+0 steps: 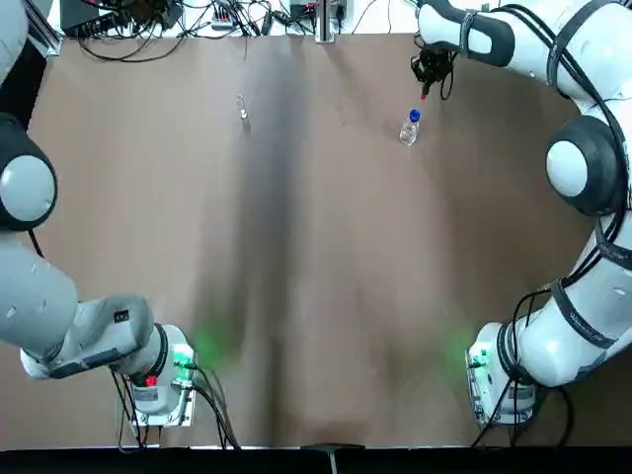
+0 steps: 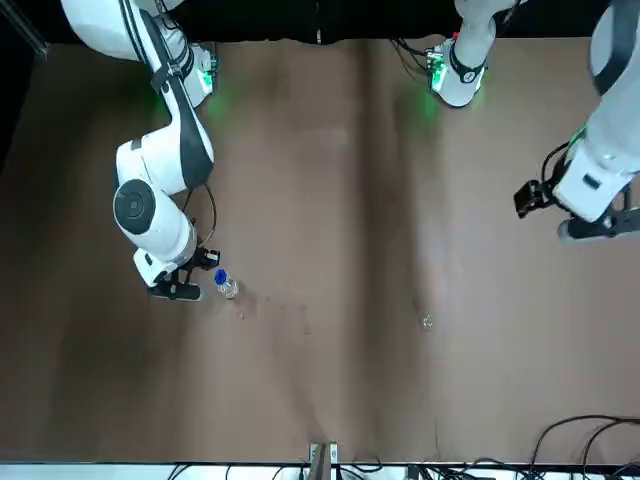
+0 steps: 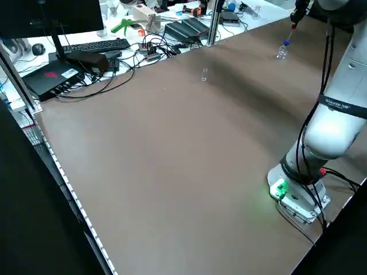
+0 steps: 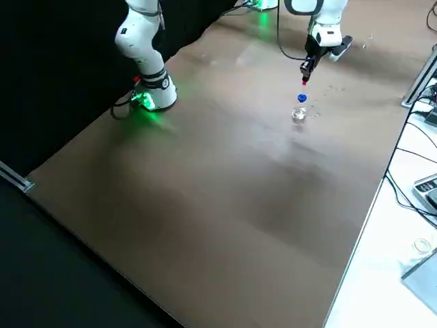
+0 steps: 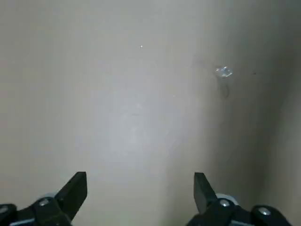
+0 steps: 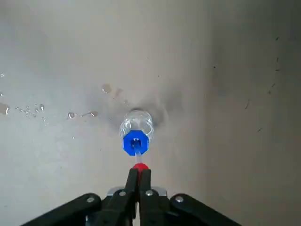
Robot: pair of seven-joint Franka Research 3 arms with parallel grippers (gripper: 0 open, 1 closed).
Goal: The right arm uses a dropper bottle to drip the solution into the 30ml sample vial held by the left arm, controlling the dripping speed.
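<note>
The dropper bottle (image 1: pixel 409 129) stands upright on the brown table at the far right. My right gripper (image 6: pixel 138 175) hangs just above it, shut on the red dropper top (image 6: pixel 139 166). The top is lifted off the blue collar (image 6: pixel 136 142), and a clear pipette still reaches down into the collar. The 30ml sample vial (image 1: pixel 242 109) stands alone on the table at the far middle-left, also in view as a small vial (image 5: pixel 224 72) well beyond my left gripper (image 5: pixel 141 194). That gripper is open and holds nothing. The left arm (image 2: pixel 590 170) hovers at the robot's left side.
Small drops of liquid (image 6: pixel 33 109) lie on the table beside the bottle. Cables and electronics (image 3: pixel 137 40) crowd the desk past the table's far edge. Both arm bases (image 1: pixel 163 380) sit at the near edge.
</note>
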